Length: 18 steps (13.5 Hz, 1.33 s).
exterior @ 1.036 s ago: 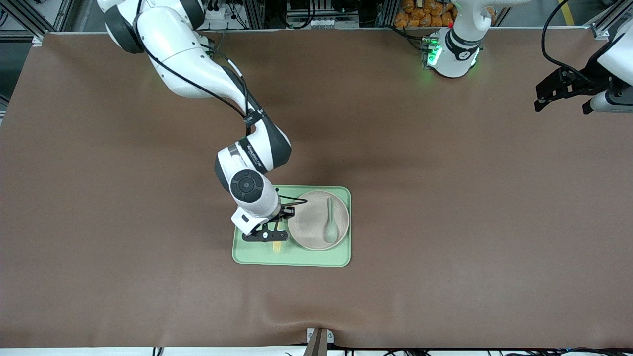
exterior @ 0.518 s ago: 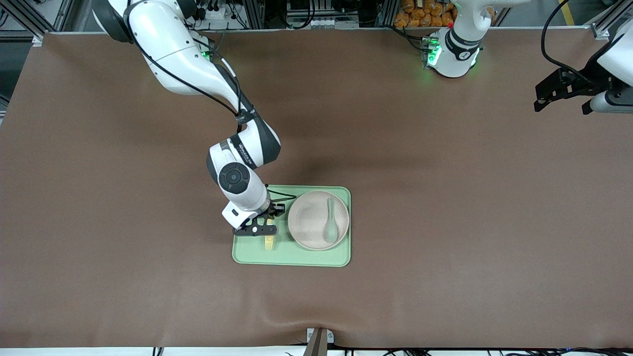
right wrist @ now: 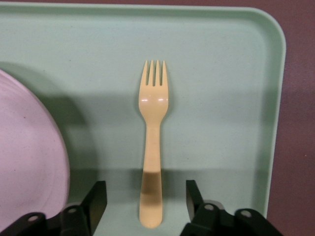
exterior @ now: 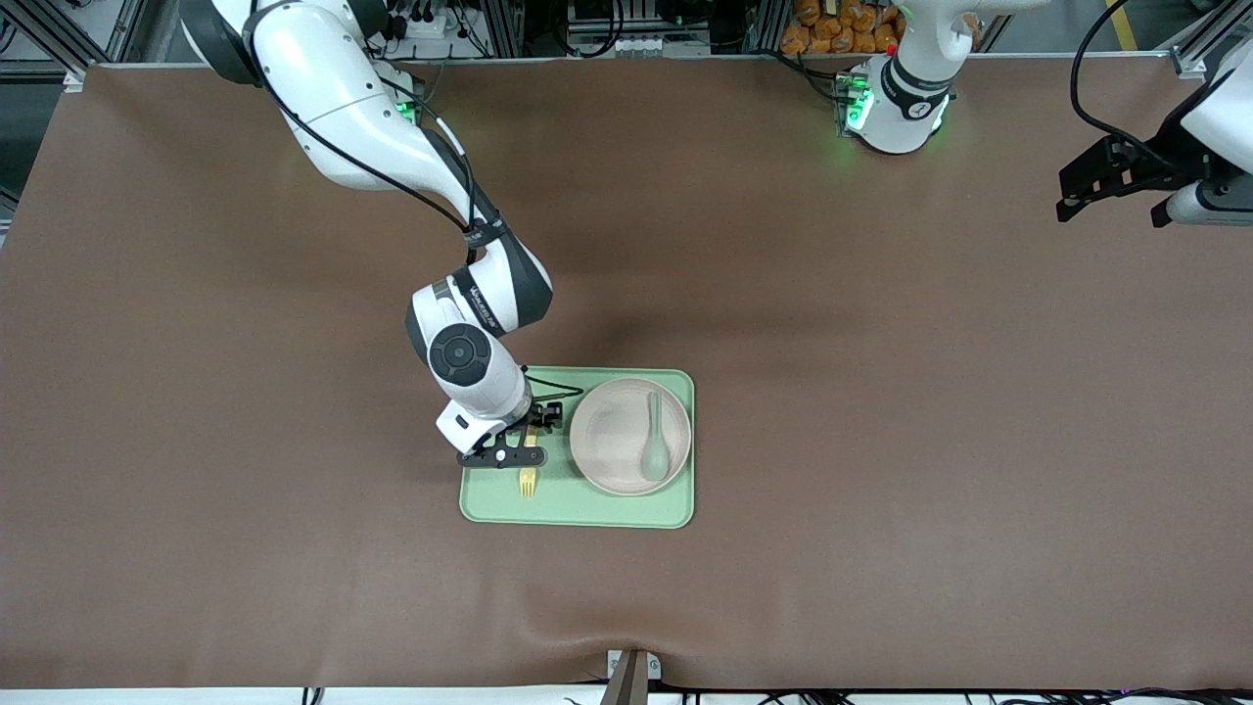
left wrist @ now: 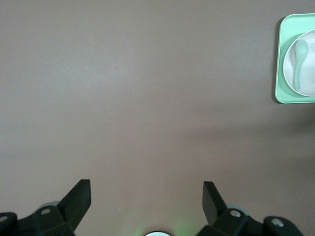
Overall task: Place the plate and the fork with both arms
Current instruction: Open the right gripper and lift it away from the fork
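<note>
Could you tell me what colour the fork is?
The fork is pale yellow, clearest in the right wrist view.

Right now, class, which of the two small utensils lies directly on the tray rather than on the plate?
The pale yellow fork: it lies flat on the green tray beside the plate, under the open right gripper. The grey-green spoon rests on the plate.

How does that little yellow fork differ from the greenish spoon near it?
The fork is pale yellow with tines; the spoon is grey-green with a rounded bowl. The fork lies flat on the green tray beside the plate; the spoon lies in the plate. Both look similar in length, and nothing grips either.
</note>
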{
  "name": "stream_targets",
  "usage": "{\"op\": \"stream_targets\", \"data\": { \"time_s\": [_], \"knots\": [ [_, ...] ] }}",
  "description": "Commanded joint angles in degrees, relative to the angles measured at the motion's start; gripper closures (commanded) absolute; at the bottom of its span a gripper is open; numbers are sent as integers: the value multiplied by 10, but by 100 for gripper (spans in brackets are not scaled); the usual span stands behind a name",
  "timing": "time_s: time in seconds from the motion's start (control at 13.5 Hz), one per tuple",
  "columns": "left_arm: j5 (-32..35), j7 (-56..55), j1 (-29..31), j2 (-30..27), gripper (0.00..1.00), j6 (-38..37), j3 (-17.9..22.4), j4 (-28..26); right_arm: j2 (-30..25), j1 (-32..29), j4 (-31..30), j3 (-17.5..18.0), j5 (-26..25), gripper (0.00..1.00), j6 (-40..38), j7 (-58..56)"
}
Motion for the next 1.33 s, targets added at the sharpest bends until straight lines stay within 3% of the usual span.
{"op": "stream_targets", "data": {
  "time_s": [0.0, 0.37, 1.26],
  "knots": [
    [-4, 0, 8, 3, 0, -7, -2, 6, -30, -10, -13, 6, -1, 0, 0, -11],
    [-4, 0, 10, 6, 0, -7, -1, 6, -100, -71, -4, 7, -1, 0, -73, -20],
    [-2, 0, 4, 6, 0, -7, -6, 7, -252, -241, -4, 6, -18, 0, -254, -165]
  ]
}}
